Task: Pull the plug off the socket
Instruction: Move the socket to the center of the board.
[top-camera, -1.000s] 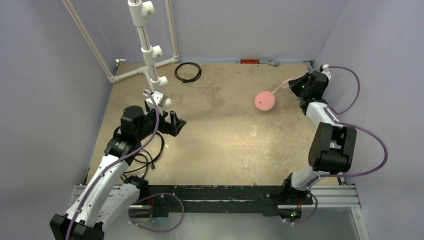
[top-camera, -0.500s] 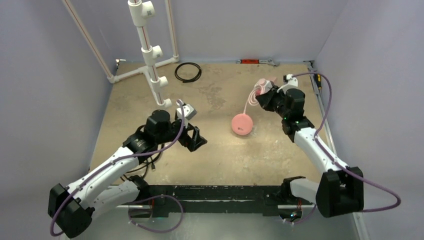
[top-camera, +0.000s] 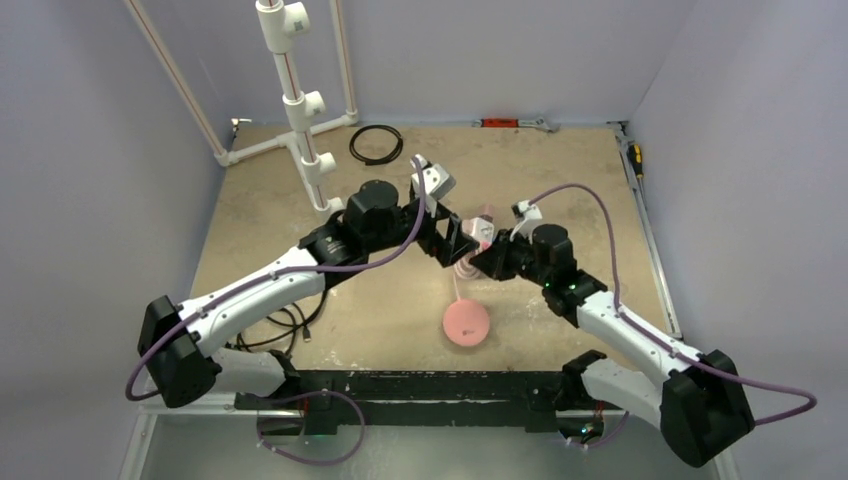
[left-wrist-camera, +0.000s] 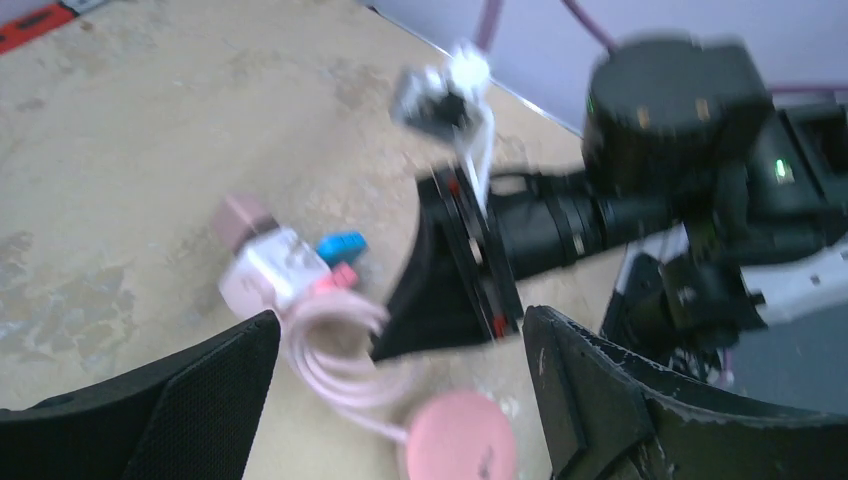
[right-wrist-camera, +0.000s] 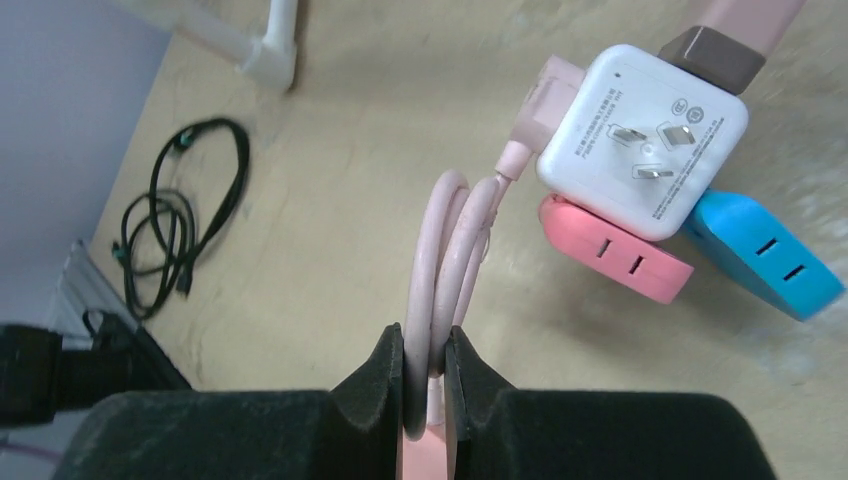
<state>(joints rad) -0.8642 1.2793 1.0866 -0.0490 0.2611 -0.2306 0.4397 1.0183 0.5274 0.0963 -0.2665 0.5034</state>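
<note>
Right claw is pinched tight on the looped pale pink cable. That runs up to a pale pink plug stuck in the small white plastic cube socket, upper right of the right wrist frame. Left claw gapes wide, holding nothing.

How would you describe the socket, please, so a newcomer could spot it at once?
Look at the middle of the tan table. Joined to the looped pink cable pinched by the right gripper is the socket: a white cube with metal prongs, unlike the flat pink disc nearby.
</note>
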